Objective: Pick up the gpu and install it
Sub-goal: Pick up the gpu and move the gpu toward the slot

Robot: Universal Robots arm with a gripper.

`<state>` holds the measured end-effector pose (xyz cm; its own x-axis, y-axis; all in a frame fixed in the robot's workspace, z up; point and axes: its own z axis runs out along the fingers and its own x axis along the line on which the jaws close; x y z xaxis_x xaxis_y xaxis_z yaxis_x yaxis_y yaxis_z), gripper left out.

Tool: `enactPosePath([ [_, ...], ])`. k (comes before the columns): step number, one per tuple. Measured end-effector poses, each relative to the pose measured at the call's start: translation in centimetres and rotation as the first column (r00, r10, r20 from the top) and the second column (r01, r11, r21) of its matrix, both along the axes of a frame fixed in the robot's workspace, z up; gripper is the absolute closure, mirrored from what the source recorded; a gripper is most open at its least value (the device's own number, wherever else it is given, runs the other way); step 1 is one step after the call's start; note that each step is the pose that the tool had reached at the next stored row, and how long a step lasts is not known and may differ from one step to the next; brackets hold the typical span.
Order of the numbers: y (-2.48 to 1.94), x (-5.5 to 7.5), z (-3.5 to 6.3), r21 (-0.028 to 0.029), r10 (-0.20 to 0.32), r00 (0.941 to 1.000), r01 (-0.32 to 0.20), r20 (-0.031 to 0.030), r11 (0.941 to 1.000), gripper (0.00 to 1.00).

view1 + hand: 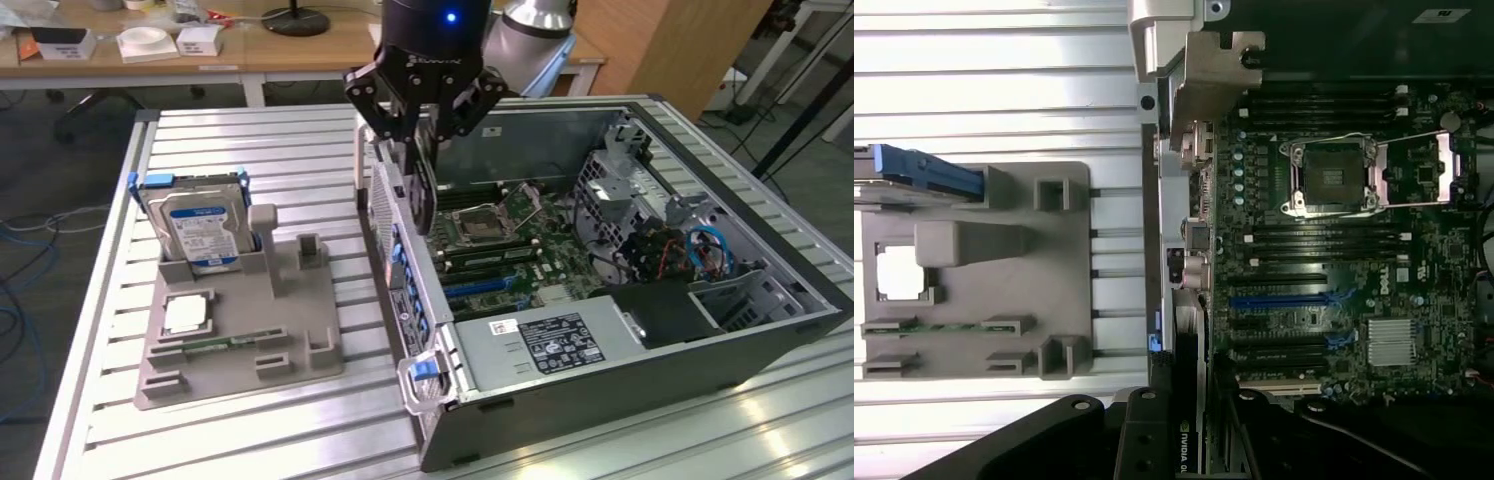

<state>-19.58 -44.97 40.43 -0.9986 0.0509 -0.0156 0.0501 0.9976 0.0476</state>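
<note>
Over the open PC case (641,372), right by its rear wall, my gripper (422,135) is clamped on the gpu (424,195), a thin black card hanging on edge above the green motherboard (534,255). Tight spot: perforated metal wall just beside it. Way more room over the ribbed aluminium table (267,140), where a matte grey holder (247,345) carries a silver hard drive (200,232) upright.

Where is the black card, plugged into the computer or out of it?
Out. The gpu hangs on edge in the shut gripper, above the open computer case, in no slot.
</note>
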Motion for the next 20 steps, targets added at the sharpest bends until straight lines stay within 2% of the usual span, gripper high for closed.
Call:
enactPosePath([
  [20, 0.01, 3.0, -0.01, 0.0, 0.0, 1.0, 0.0, 0.0, 1.0, 0.74],
])
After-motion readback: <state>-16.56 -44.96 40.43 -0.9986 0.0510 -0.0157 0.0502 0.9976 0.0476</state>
